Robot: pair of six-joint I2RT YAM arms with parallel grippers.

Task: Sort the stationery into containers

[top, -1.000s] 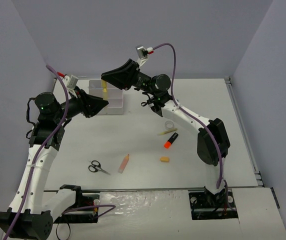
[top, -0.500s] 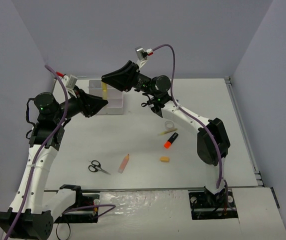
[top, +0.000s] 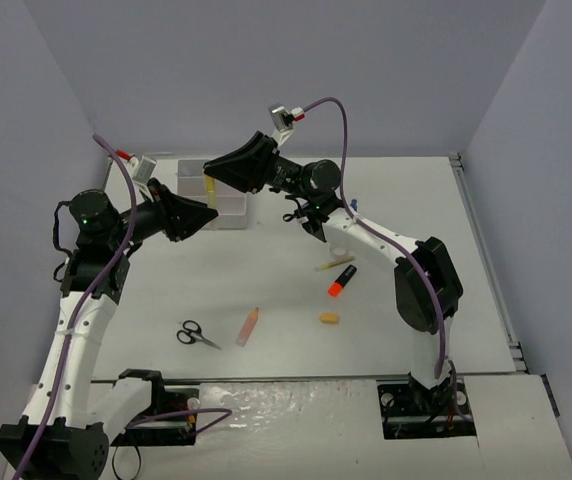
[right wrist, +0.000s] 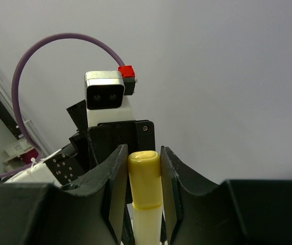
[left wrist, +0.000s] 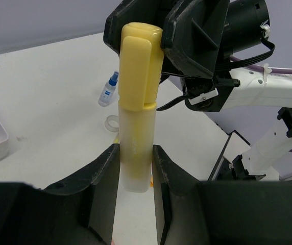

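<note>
Left end effector grips yellow marker; right end effector clamps its cap.

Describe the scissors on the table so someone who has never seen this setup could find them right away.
Start at the white table seen from above, then go to its near left part, beside the left arm's white lower link. The scissors lie flat there, left of a pale pink marker; they alone have black loop handles and thin metal blades.

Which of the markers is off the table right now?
The yellow marker, gripped in mid-air by both the left claw and the right claw; the orange marker and the pinkish marker lie on the table.
</note>
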